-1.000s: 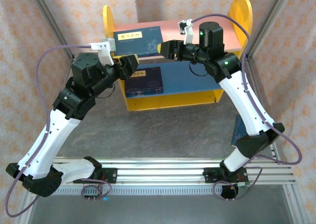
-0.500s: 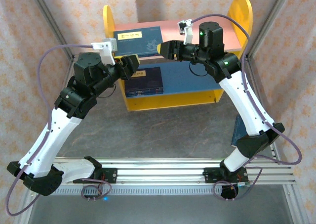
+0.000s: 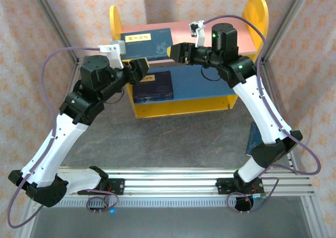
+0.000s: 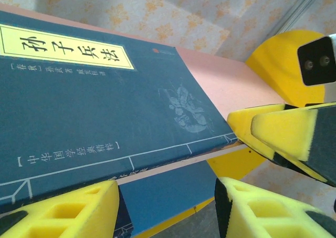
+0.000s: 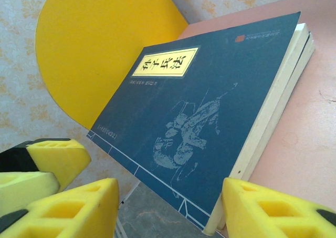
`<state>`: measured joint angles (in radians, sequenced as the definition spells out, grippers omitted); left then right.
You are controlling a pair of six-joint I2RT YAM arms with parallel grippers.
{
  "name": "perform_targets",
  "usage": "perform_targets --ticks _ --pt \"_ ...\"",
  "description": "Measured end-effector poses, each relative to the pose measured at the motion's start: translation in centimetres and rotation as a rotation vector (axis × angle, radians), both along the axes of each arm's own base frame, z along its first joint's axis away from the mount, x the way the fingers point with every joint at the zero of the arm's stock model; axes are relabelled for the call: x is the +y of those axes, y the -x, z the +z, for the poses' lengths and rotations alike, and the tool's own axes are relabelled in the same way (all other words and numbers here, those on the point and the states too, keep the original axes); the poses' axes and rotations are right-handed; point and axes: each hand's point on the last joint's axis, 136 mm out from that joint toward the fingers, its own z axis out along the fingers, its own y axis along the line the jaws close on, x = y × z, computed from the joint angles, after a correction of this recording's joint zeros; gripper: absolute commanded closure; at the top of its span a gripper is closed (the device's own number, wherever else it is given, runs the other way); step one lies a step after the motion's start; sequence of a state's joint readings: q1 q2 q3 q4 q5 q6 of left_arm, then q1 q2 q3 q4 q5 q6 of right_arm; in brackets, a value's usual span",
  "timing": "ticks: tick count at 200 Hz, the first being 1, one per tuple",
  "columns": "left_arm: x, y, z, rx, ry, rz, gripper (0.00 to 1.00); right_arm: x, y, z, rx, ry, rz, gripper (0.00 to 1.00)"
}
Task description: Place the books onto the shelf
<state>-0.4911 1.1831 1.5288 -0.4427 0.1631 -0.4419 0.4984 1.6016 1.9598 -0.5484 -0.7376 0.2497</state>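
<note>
The shelf (image 3: pixel 184 30) stands at the back, with yellow side panels, a pink upper board and a blue lower board. A small stack of navy books (image 3: pixel 149 43) with yellow labels lies flat on the pink board, and more books (image 3: pixel 157 85) lie on the blue board. My left gripper (image 3: pixel 142 67) hovers open at the front left of the upper stack. My right gripper (image 3: pixel 172 51) is open at the stack's right front corner. In the left wrist view the top book (image 4: pixel 94 101) lies beyond the open left gripper (image 4: pixel 167 201). The right wrist view has the stack (image 5: pixel 199 112) just past the open right gripper (image 5: pixel 170 196).
A dark blue flat thing (image 3: pixel 253 138) lies on the grey table at the right, mostly hidden behind the right arm. Slanted metal frame posts (image 3: pixel 283 22) and patterned walls close in both sides. The arms' base rail (image 3: pixel 168 188) runs along the near edge.
The left arm has edged slightly towards the shelf. The right arm and the books have stayed where they were.
</note>
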Motion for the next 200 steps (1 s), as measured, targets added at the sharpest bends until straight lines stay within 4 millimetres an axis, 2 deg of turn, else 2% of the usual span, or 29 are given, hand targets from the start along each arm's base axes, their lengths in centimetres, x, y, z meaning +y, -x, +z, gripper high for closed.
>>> perform_targets --ticks 69,200 --pt "0.1 -0.7 -1.2 0.024 -0.047 0.018 0.49 0.1 0.1 0.0 0.002 -0.002 0.008 0.45" --pt "0.4 -1.1 -0.8 0.009 -0.074 0.042 0.48 0.3 0.1 0.0 0.002 -0.005 0.019 0.45"
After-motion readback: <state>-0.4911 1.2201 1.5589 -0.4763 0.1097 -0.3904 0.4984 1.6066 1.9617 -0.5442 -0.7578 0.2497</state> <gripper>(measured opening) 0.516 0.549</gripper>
